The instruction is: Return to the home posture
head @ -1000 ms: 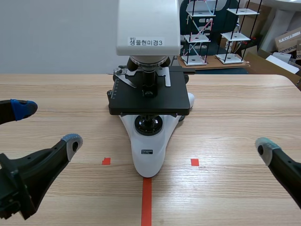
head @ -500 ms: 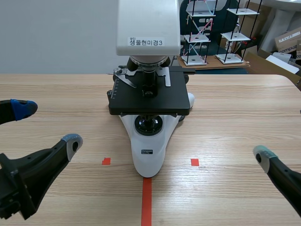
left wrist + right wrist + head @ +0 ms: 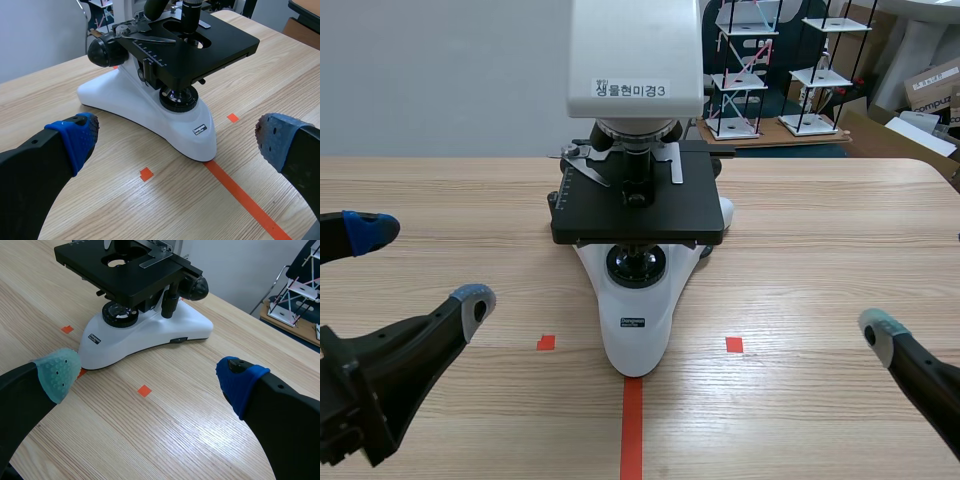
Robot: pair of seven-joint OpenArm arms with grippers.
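A white and black microscope (image 3: 636, 300) stands at the table's middle, its stage (image 3: 638, 207) over the white base. My left gripper (image 3: 420, 265) hovers low at the near left, open and empty, well apart from the microscope. In the left wrist view the left gripper (image 3: 175, 142) has its blue pads (image 3: 75, 140) spread wide, with the microscope (image 3: 150, 102) ahead. Of my right arm, the scene view shows a single finger (image 3: 890, 335) at the near right. In its own view the right gripper (image 3: 147, 376) is open and empty, and the microscope (image 3: 150, 330) sits ahead of it.
A label with printed text (image 3: 631, 89) sits on the microscope's white head. White wire racks (image 3: 740, 70) and cardboard boxes (image 3: 932, 85) stand beyond the table's far right edge. Orange-red tape marks (image 3: 632, 425) lie in front of the base.
The right gripper's visible finger slid slightly toward the near edge a second ago, then stopped. The left arm and the microscope have not moved.
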